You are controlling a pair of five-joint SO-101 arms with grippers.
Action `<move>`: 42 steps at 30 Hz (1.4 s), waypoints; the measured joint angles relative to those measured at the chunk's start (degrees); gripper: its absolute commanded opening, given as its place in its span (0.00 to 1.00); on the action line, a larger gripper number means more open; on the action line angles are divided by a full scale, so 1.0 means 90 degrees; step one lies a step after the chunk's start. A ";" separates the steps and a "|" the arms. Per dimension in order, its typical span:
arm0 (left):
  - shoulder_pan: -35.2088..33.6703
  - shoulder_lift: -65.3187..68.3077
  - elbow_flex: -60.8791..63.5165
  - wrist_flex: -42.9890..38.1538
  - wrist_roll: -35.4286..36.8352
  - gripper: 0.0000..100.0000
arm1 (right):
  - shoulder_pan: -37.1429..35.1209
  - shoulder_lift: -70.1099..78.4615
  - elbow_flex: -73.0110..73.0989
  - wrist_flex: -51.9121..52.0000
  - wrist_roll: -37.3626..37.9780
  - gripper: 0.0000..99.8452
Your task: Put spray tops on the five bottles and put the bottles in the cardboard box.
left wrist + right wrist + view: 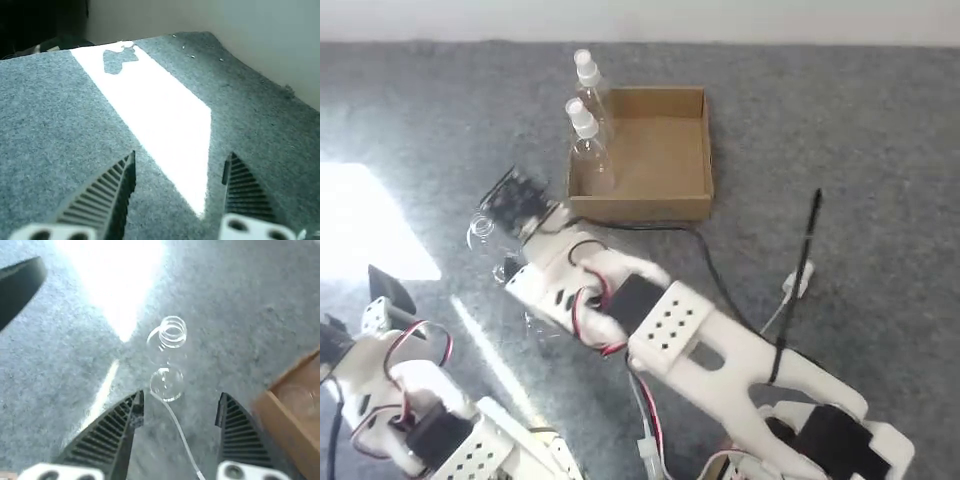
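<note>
The cardboard box (pixel 665 150) stands at the back middle of the grey carpet. Two clear bottles with white spray tops (pixel 591 152) (pixel 591 88) stand upright at its left wall. One topless clear bottle stands left of the box. My right gripper (pixel 516 205) (pixel 181 395) hovers over it, open. In the right wrist view the open mouth of the bottle faces up. A thin white tube (pixel 181 437) runs from beside the bottle's base back between the fingers. My left gripper (pixel 360 305) (pixel 181 157) is open over bare carpet at the front left.
A bright sunlit patch (pixel 360 225) lies on the carpet at the left. Another clear bottle (pixel 545 325) shows beside the right arm. A black cable (pixel 805 260) and a small white piece (pixel 798 283) lie to the right. The box corner (pixel 292 412) sits close to the right gripper.
</note>
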 measured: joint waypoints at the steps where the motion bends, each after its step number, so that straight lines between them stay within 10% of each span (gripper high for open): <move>1: 0.0000 0.0000 0.0000 0.0000 0.0010 0.27 | -0.0078 0.0078 0.0039 -0.0186 0.0107 0.21; 42: 0.0000 0.0000 0.0000 0.0000 0.0010 0.27 | -0.0078 0.3057 -0.0908 -0.2042 0.0801 0.34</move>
